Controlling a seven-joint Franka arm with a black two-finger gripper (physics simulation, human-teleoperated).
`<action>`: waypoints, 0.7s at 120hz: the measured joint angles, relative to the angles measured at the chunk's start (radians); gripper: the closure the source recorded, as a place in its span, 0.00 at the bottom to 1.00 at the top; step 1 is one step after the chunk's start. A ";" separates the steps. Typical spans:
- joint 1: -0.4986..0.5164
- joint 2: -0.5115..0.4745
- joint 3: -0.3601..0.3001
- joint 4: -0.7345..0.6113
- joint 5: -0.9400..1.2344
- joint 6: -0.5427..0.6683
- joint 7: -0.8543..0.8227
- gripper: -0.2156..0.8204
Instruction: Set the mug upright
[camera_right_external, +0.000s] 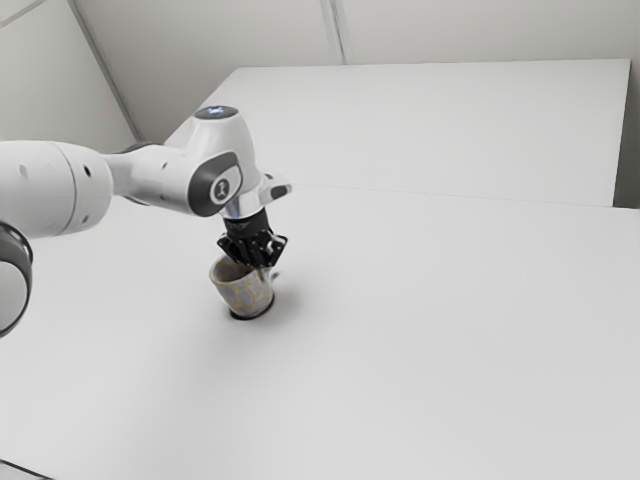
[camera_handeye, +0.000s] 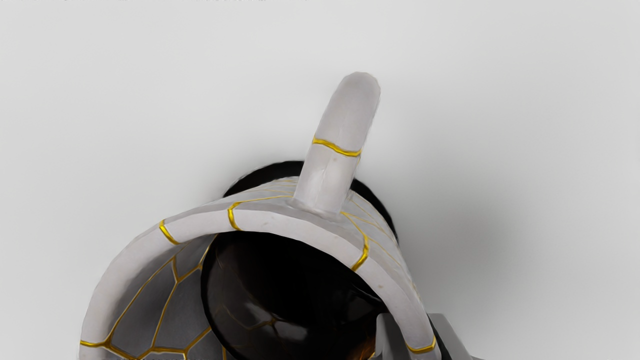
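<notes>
Mug (camera_right_external: 243, 292) leaning, mouth up | smooth white table (camera_right_external: 420, 330) | pale walls (camera_right_external: 200, 40) behind

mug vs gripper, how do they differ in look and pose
The mug is pale with gold lines, while the gripper is black. The mug is round and hollow; the gripper is angular and jointed. The mug leans toward the exterior view's left, whereas the gripper reaches down from above. Both share black: the mug has a black base.
</notes>
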 joint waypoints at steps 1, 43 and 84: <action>0.000 0.000 -0.001 0.000 -0.001 0.001 0.000 0.86; -0.002 -0.068 -0.013 0.012 0.004 0.001 0.008 0.34; 0.009 -0.163 0.006 0.131 0.019 -0.101 0.059 0.23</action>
